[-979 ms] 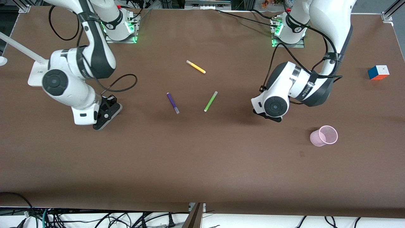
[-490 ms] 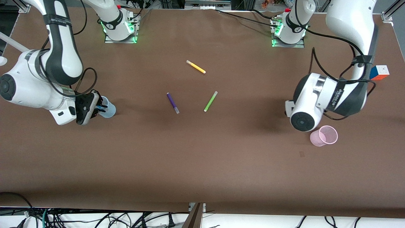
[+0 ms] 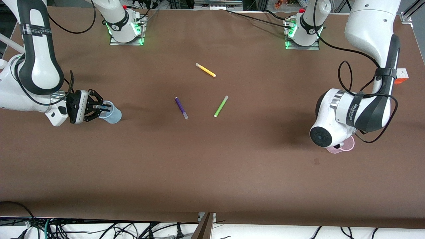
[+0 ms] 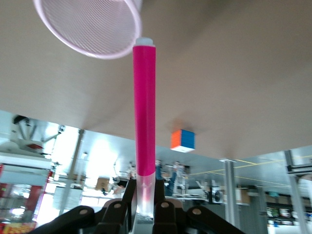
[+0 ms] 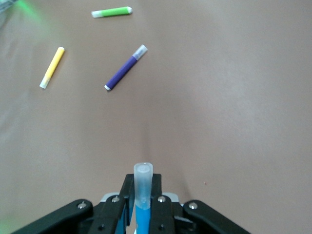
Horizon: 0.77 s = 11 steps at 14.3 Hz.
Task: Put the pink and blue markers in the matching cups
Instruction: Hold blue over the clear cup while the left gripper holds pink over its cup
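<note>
Right gripper, at the right arm's end of the table, is clamped on the blue marker right over the blue cup. Left gripper grips the pink marker by its pale cap end, just over the pink cup; in the front view we see the arm covering most of that cup. Purple marker, green marker & yellow marker lie mid-table, apart. Cube sits at the left arm's end.

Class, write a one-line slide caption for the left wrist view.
Left gripper shut on the pink marker, its tip near the pink cup; a colour cube sits nearby.
</note>
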Each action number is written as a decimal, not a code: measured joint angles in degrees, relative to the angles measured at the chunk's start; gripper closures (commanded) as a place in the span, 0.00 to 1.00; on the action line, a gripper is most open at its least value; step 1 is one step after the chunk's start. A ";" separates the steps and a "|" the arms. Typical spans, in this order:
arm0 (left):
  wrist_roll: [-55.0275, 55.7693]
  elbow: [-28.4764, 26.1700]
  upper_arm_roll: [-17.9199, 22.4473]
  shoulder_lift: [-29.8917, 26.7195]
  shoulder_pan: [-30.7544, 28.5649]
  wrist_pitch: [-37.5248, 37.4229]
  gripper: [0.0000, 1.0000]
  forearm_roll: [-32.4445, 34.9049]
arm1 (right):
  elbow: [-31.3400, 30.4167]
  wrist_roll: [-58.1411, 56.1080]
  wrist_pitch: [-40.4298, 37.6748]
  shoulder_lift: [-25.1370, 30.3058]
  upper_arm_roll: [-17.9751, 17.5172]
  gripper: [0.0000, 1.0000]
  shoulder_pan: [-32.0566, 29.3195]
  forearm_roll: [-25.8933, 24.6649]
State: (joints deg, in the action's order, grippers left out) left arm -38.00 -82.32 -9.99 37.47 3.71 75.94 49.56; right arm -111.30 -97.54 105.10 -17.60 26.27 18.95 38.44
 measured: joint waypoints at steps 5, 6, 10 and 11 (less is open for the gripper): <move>-0.82 0.24 0.16 1.48 -1.05 2.23 1.00 4.22 | -2.63 -10.40 -0.01 -0.14 -0.01 1.00 -1.15 3.88; -0.82 0.24 0.18 1.56 -1.63 2.26 1.00 4.22 | -2.87 -12.05 -0.24 -0.23 0.00 1.00 -1.65 4.24; -0.17 0.24 0.16 2.48 -2.20 2.63 1.00 4.26 | -3.30 -16.82 -1.99 -1.09 0.00 1.00 -3.44 6.15; 0.49 0.25 0.13 2.69 -2.06 2.63 1.00 4.29 | -3.34 -17.66 -2.16 -1.30 0.00 1.00 -3.66 6.31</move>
State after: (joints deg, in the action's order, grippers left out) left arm -37.51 -82.08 -9.87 40.16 1.64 78.57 53.85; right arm -114.65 -115.20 102.94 -18.90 26.27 15.30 44.75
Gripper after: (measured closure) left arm 0.824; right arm 0.833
